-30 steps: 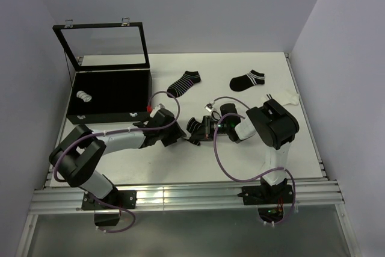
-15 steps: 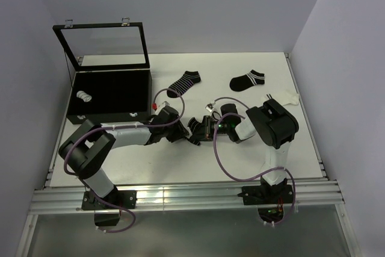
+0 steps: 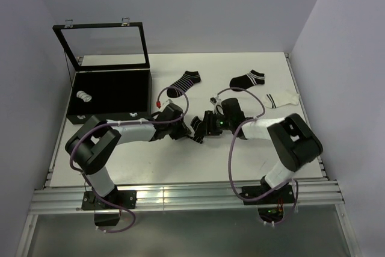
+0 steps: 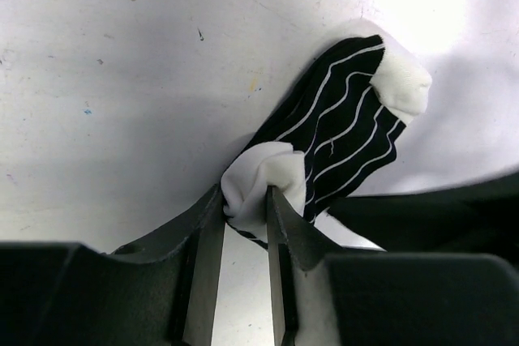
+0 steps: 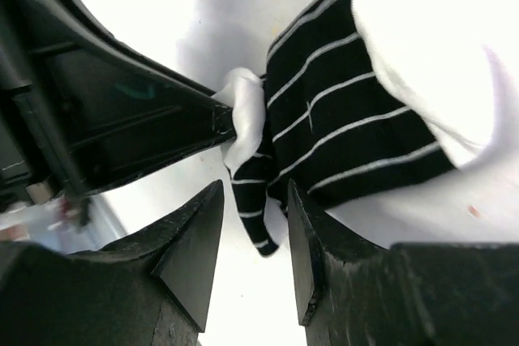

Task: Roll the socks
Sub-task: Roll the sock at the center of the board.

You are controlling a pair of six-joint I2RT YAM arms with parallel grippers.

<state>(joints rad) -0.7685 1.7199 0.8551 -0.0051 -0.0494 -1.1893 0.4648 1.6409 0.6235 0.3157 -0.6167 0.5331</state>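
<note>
A black sock with white stripes (image 4: 340,139), near the white table's (image 3: 240,154) middle, sits pinched at its white end in the left gripper (image 4: 243,215), jaws clamped. The right gripper (image 5: 253,224) straddles the sock's edge; whether it grips cannot be told.

The striped sock (image 4: 340,143) is soft knit cloth, both end effectors matt black plastic, the table (image 3: 240,154) smooth white.

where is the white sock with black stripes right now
In the top view, the white striped sock lies flat near the table's right edge, right of the black sock, beyond the right arm.
</note>
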